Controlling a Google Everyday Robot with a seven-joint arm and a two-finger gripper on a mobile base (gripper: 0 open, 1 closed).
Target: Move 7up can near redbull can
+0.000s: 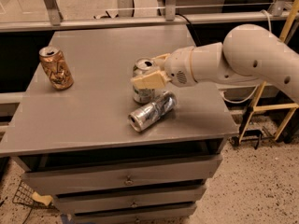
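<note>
The 7up can stands straight up on the gray surface, a little to the right of the middle, toward 3 o'clock. Its open top faces up. The gripper is right at this can. Its tan fingers are opening around the 7up can: one finger lies across the front of it and the other one sits behind it, at about 1 o'clock from the can's top. The bottom of the can looks to be down on the surface. The redbull can lies on its side just beside the 7up can, at about 6 o'clock from it. It is long, thin and shiny, with blue spots. Its round end points toward 7 o'clock, at the front edge of the surface, and its other end points toward 2 o'clock. The two cans are very close, but I cannot tell if they touch. The big white arm comes in from 3 o'clock, over the right edge of the surface. Far off at 10 o'clock from the 7up can, near the left edge, stands an orange can. It is dented and leans a bit. Under the surface are gray drawers with small knobs. A yellow frame stands on the speckled floor at the right.
</note>
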